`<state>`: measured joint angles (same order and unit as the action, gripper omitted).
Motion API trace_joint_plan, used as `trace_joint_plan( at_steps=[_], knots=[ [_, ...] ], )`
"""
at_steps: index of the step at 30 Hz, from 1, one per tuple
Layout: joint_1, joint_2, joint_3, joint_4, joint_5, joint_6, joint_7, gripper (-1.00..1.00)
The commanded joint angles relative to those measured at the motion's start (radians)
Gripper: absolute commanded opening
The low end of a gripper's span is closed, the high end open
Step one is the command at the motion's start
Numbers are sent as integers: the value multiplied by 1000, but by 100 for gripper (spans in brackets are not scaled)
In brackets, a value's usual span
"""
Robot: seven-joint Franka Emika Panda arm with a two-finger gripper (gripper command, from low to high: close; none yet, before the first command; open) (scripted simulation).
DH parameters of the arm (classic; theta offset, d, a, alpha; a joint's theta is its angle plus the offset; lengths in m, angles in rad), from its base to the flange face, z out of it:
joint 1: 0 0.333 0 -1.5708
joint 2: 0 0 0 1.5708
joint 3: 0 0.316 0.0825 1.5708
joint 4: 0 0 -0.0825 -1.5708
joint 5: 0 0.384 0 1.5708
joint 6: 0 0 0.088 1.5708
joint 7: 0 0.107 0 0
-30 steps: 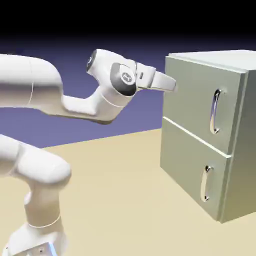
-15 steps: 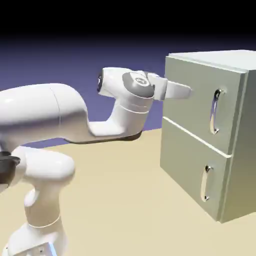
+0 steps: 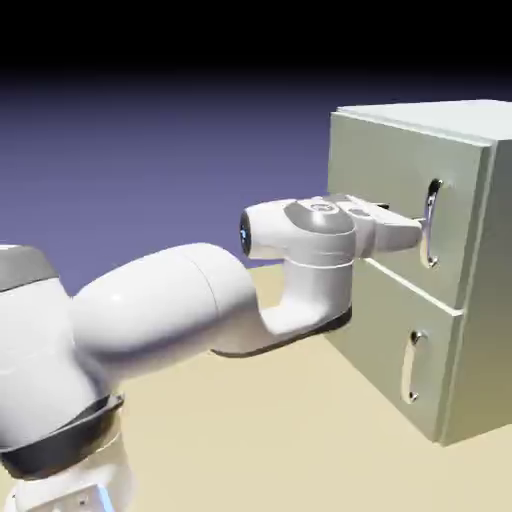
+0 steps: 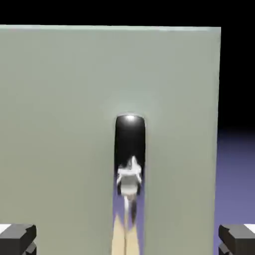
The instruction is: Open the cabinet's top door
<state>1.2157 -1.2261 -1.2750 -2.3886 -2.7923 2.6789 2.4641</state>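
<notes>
The pale grey-green cabinet [image 3: 488,290] stands at the right of the exterior view. Its top door [image 3: 380,170] is closed and carries a vertical silver handle [image 3: 431,222]. My gripper [image 3: 410,232] reaches level toward that handle, its tips just short of the bar. In the hand view the top door [image 4: 60,109] fills the picture and the handle [image 4: 130,159] runs down the middle. My open gripper [image 4: 127,240] has one grey fingertip [image 4: 18,238] far to the left and the other far to the right of the bar, with nothing held.
Below the top door is the lower door [image 3: 375,330], closed, with its own shorter silver handle [image 3: 411,367]. The cabinet rests on the tan table [image 3: 250,440]. My white arm [image 3: 170,315] stretches across the left and middle of the exterior view.
The arm has swung down and to the right. The hand dropped from beside the cabinet's upper left corner to the level of the top door's handle. The jaws stayed open.
</notes>
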Motion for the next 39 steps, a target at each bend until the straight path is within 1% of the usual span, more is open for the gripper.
trace_joint_plan(
  at_steps=[1, 3, 8, 9, 10, 12, 13, 17, 20, 23, 31, 39],
  knots=[
    [19, -10, -20, 7, -43, -6, 27, 0],
    [19, -10, -20, 7, -44, -6, 27, 0],
    [181, 8, -87, 156, -61, -11, 22, 0],
    [181, 8, -87, 156, -61, -11, 22, -100],
    [181, 8, -87, 156, -61, -11, 22, -100],
    [128, 17, -56, 83, -48, -72, 34, -100],
    [101, 46, -44, 59, -55, -88, 75, -100],
    [63, 179, -28, 69, -105, -56, 249, -100],
    [-32, 240, 42, -14, -77, -113, 313, -100],
    [-128, 342, 118, -57, -74, -128, 433, -100],
    [-398, 360, 404, -283, 137, -297, 433, -100],
    [-599, 341, 693, -429, 371, -410, 433, -100]
  ],
)
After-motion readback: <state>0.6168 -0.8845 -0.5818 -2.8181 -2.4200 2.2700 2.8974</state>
